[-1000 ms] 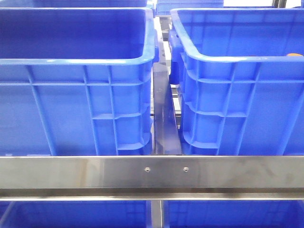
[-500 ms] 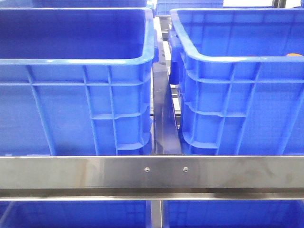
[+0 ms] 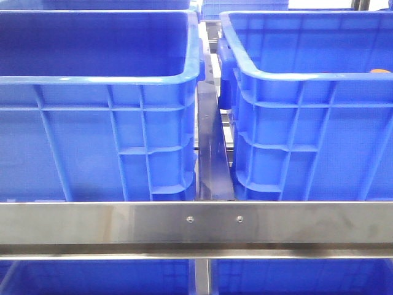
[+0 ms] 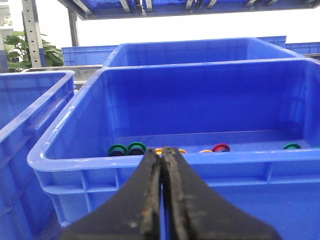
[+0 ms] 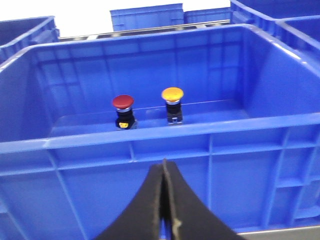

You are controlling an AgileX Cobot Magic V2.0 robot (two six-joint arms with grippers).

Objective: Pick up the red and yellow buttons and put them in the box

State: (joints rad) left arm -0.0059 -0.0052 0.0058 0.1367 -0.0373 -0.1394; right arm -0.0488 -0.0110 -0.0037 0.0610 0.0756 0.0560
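Left gripper (image 4: 162, 152), right gripper (image 5: 164, 164) both clenched, empty; red button (image 5: 123, 111), yellow button (image 5: 173, 103) upright in bin (image 5: 150, 137); no legible writing

Red button (image 5: 123, 102) beside yellow button (image 5: 172, 94) inside blue crate (image 5: 150, 140).

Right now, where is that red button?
In the right wrist view, the red button stands upright on the floor of a blue bin, beside the yellow button, beyond the shut right gripper.
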